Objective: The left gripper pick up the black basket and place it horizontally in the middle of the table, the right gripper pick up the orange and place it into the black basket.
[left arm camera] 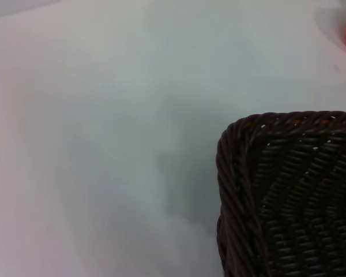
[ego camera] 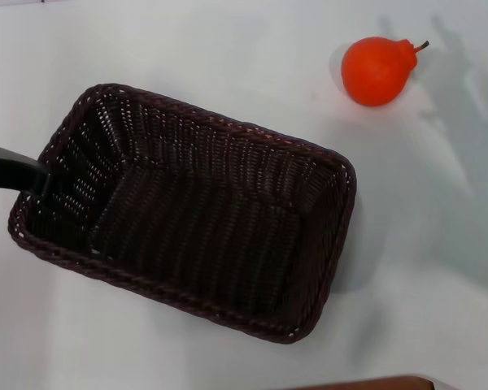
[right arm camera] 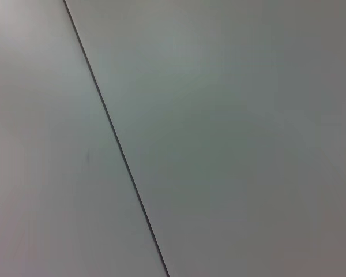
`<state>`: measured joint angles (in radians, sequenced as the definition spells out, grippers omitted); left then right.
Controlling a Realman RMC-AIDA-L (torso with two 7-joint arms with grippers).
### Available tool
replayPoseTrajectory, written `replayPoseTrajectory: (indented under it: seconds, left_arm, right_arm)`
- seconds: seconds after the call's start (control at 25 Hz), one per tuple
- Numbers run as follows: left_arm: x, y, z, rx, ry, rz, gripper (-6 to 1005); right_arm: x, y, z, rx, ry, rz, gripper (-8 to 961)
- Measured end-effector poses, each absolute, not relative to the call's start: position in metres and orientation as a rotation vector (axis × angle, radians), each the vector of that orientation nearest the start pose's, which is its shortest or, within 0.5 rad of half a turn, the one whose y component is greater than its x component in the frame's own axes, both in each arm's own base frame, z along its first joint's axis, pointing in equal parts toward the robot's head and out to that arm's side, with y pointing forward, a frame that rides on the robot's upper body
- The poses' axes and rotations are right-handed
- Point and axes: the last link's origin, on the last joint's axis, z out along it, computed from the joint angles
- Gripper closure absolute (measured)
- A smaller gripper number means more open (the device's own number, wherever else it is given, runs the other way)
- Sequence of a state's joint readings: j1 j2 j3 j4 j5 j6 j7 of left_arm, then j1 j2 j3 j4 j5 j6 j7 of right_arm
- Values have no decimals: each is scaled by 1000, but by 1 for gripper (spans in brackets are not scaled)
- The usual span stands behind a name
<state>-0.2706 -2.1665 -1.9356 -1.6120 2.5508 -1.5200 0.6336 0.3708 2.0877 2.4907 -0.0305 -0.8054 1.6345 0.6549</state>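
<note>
The left gripper (ego camera: 39, 180) meets the basket's (ego camera: 195, 219) left rim; its grip cannot be told. Basket sits mid-table, tilted; square it gently. Orange (ego camera: 377, 70) waits far right.

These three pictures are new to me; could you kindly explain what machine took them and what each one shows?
They come from a two-armed robot. The head camera looks down on a white table holding an empty black basket and, apart from it, an orange. A black finger of the left claw is at the basket's short-end rim; a grip cannot be confirmed. The left wrist camera shows one basket corner. The right wrist camera shows only a plain pale surface with a thin line; the right claw is out of sight.
</note>
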Motion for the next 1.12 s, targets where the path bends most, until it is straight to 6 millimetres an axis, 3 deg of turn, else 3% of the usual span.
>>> replayPoseTrajectory:
  seconds: [0.4, 0.6, 1.12]
  left_arm:
    - [-227, 310, 38, -2245, -1391, -21, 832]
    - [-228, 311, 40, -2102, -1551, -165, 837]
    - [-249, 300, 52, -1835, -1708, -370, 836]
  right_arm:
    - [331, 288, 30, -667, -1457, -1296, 90]
    - [328, 308, 34, -687, -1490, -1292, 94]
    - [319, 327, 40, -682, -1499, -1258, 105]
